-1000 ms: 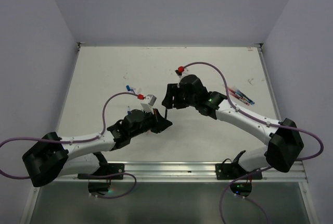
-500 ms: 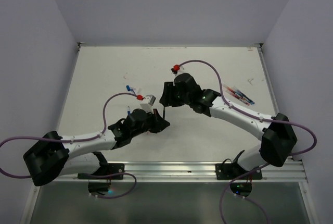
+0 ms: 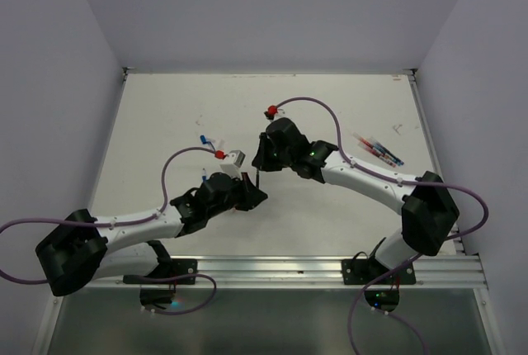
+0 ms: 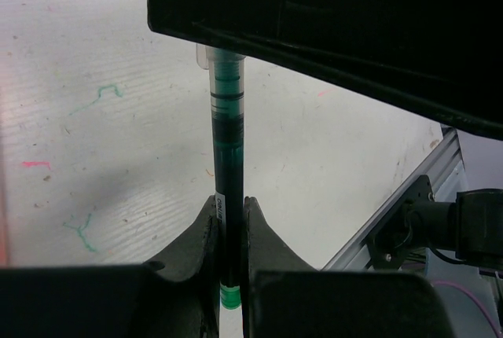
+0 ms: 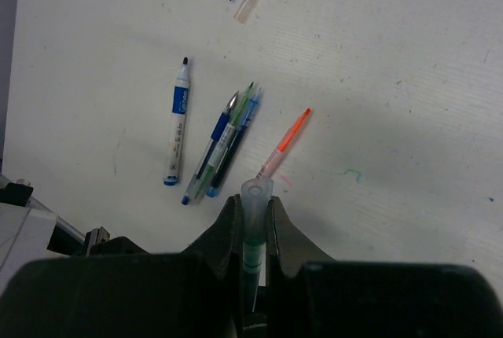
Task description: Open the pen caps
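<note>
My left hand [image 4: 228, 220] is closed narrow on a pen [image 4: 226, 141], and the lower barrel is pinched between its two fingers. The barrel is clear and full of dark green ink, with a bright green plug at the end nearest the wrist. It runs straight away from the left hand, up to the right hand [image 5: 253, 220].

The cap [image 5: 256, 191] sits on the far end of this pen. It is a short, clear, colourless sleeve with an open round rim, and green shows through it. The right hand is pressed onto it from both sides, with only the rim showing past the fingertips.

Beyond the right fingertips, a blue marker [image 5: 178, 122], a small bunch of pens [image 5: 224, 149] and an orange pen [image 5: 287, 143] lie on the table [image 5: 409, 78].

One second ago the right hand was wider; now it has closed on the cap. The right arm has also shifted a little toward the left hand, while the left hand has kept its grip.
</note>
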### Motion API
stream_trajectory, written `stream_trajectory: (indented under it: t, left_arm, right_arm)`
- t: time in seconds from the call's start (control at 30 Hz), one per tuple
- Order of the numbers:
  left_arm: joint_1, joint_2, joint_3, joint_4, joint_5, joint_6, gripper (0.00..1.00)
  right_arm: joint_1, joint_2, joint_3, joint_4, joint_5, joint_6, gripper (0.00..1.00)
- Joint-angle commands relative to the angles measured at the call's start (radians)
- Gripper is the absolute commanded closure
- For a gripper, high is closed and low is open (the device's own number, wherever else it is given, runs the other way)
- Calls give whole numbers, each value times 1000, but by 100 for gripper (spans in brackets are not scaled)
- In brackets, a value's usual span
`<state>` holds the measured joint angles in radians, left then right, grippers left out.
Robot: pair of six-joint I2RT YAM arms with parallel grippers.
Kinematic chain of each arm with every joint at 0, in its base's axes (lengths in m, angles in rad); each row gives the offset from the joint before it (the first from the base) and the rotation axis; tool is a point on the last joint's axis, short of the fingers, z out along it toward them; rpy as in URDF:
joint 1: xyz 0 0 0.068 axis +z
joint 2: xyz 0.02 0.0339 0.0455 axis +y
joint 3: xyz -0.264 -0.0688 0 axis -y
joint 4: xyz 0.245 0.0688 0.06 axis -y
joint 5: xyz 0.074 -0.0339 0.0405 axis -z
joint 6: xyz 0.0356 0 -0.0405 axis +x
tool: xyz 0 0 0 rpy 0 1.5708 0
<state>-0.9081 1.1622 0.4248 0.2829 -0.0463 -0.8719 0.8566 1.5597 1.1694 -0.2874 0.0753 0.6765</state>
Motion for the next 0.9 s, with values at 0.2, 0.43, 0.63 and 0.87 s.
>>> stream_trajectory:
  t: [0.2,0.43,0.63,0.87]
  left_arm:
    - [5,-87,-30,64,29,20,100]
    - [6,-200,-130,35,40,30,100]
    - [6,-366,-201,-40,22,1,100]
    - [6,-407,-212,-88,23,-9,100]
  right_arm:
    - [6,19,12,83,15,14,100]
    - [-1,62,35,195,9,14,100]
    - [-66,126,79,281,3,4,100]
    - [-125,226,145,399,-45,35,100]
